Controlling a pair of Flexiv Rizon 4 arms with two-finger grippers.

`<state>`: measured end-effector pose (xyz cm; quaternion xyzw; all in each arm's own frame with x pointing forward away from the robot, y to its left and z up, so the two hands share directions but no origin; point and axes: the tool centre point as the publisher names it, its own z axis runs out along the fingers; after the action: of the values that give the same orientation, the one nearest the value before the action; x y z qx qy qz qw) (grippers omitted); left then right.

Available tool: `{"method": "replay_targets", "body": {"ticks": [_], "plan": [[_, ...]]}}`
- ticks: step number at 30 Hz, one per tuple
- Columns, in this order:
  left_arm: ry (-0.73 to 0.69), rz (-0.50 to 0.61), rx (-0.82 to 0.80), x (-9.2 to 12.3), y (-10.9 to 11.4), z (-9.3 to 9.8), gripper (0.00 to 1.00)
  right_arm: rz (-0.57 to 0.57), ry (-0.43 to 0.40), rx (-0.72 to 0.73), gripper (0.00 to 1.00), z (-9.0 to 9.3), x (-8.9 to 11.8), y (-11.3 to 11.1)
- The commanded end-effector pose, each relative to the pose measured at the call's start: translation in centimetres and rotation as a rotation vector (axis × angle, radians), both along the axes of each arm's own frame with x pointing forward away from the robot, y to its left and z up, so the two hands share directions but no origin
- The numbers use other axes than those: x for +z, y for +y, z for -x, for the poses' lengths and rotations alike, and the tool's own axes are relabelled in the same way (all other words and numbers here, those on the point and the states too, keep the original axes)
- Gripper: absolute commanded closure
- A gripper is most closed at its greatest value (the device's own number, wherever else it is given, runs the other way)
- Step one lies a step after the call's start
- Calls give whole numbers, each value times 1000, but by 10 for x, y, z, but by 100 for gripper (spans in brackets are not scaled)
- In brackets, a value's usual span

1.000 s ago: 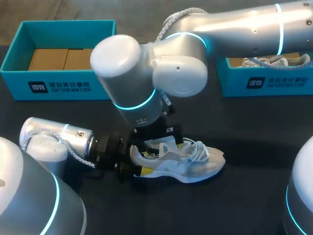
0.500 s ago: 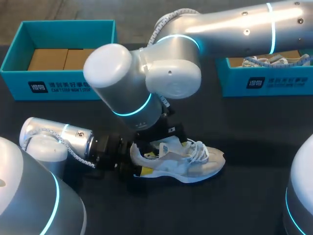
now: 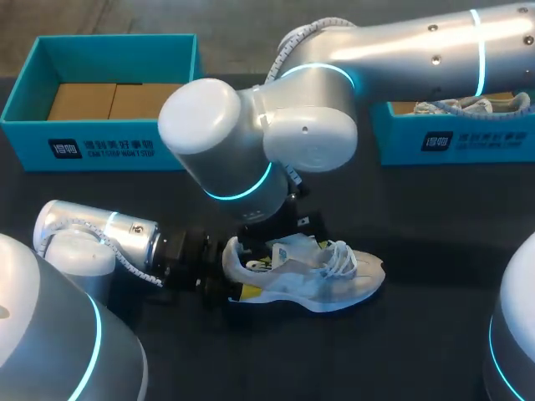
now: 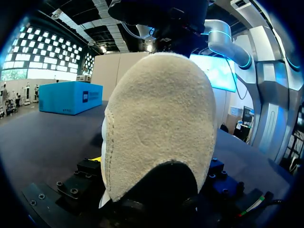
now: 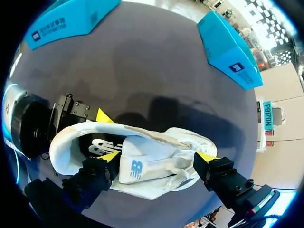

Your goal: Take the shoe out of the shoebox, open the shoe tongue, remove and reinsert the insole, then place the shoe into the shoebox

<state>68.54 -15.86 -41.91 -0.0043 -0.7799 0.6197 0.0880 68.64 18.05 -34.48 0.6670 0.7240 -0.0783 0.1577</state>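
Note:
A white sneaker stands upright on the black table, toe to the right. My left gripper reaches in from the left and is shut on its heel; the fuzzy heel fills the left wrist view, and one yellow fingertip shows against the heel's far side. My right arm comes in from the upper right, past the middle, and its gripper hangs open just over the shoe. It straddles the tongue and the laces, one fingertip at the shoe's opening, the other towards the toe. In the head view the wrist hides most of that gripper.
A teal shoebox with a cardboard insert stands at the back left. A second teal box at the back right holds another pale shoe. My right arm's big elbow joint hangs over the table's middle.
The right arm's elbow swung left and back again, and its gripper shifted slightly right over the shoe. The shoe and the left gripper stayed put.

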Motion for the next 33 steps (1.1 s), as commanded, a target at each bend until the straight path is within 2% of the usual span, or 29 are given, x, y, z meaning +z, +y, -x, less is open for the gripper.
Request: {"method": "replay_targets", "body": {"ticks": [1, 14, 19, 22, 33], "plan": [[0, 0, -1, -3, -1, 2, 100, -77, -205, -565, 0, 5, 2, -5], [0, 0, -1, -3, -1, 2, 100, -95, -193, -583, 1, 5, 2, -15], [0, 0, -1, -3, -1, 2, 100, -100, -193, -593, 23, 6, 5, -18], [0, 0, -1, -3, -1, 2, 100, -106, -192, -598, 49, 7, 9, -19], [0, 0, -1, -3, -1, 2, 100, -161, -137, -601, 58, 7, 5, -17]]}}
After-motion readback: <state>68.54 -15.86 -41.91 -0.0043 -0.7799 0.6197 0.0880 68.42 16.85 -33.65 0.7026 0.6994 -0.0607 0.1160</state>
